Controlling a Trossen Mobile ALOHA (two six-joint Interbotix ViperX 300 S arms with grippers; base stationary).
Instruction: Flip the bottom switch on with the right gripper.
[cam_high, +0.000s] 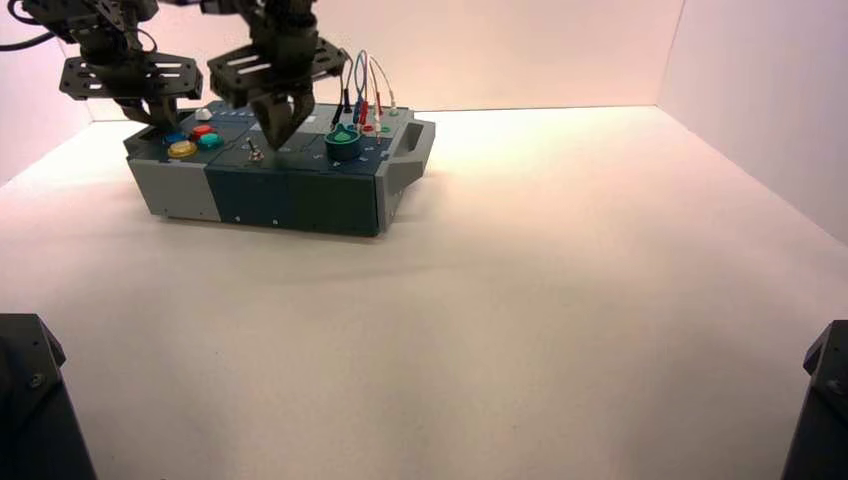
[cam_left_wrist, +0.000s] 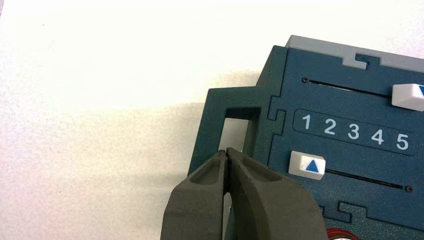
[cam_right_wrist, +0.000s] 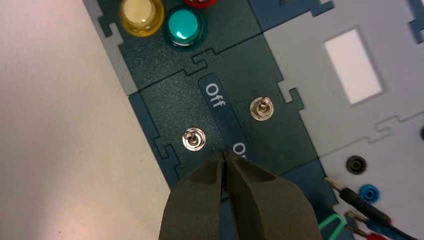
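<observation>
The dark teal box (cam_high: 300, 195) stands at the table's back left. Its switch panel shows two small metal toggle switches beside the lettering "Off" (cam_right_wrist: 216, 95). The bottom switch (cam_right_wrist: 194, 139) sits nearer the box's front edge, and the other switch (cam_right_wrist: 262, 108) lies farther in. My right gripper (cam_right_wrist: 223, 154) is shut with nothing in it, its tips just above the panel beside the bottom switch and covering part of a second label. From above, the right gripper (cam_high: 276, 138) hangs just behind the bottom switch (cam_high: 256, 152). My left gripper (cam_left_wrist: 226, 150) is shut and empty over the box's left end handle.
Yellow (cam_right_wrist: 141, 15) and teal (cam_right_wrist: 184, 25) buttons lie beyond the switches. A green knob (cam_high: 343, 143) and plugged wires (cam_high: 365, 100) stand right of the right gripper. Two white sliders (cam_left_wrist: 307, 165) flank a 1–5 scale. White walls rise behind the box.
</observation>
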